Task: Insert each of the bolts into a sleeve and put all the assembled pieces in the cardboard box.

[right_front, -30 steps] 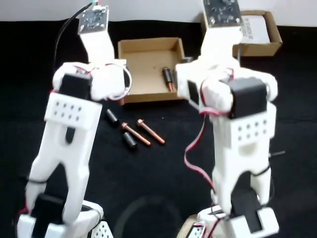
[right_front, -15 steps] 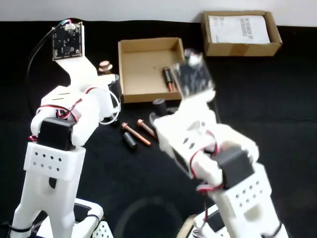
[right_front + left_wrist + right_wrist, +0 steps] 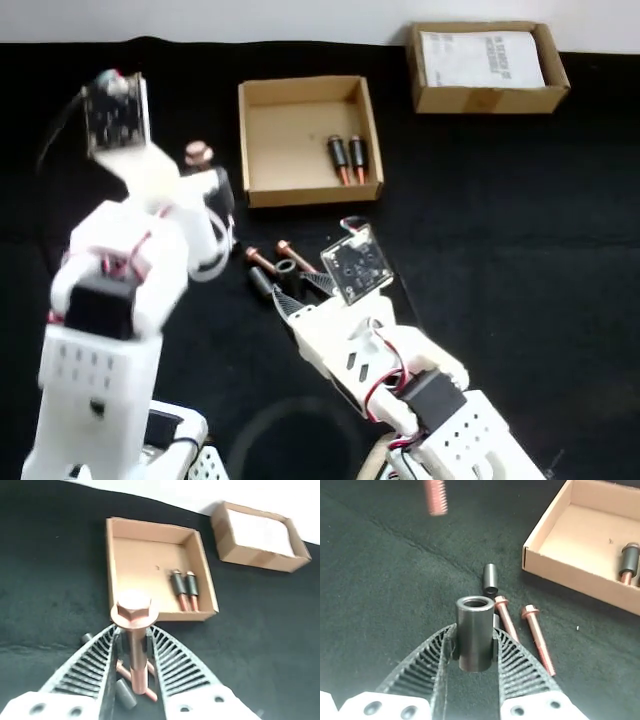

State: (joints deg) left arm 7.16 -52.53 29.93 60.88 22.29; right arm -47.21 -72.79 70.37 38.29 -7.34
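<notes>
Left claw (image 3: 132,632) closed on bolt (image 3: 136,660), head up, shank hanging down; likely so threaded end can drop into bore. Right claw (image 3: 474,637) clamps sleeve (image 3: 475,612) upright, open bore up, apparently posed to receive it. Just past right claw on bench (image 3: 380,580): loose bolts (image 3: 505,612), spare sleeve (image 3: 490,578). Cardboard box (image 3: 112,570) beyond left claw, two assembled pieces (image 3: 179,587) inside. Sheet (image 3: 482,58) in second box (image 3: 490,98): print unreadable.
</notes>
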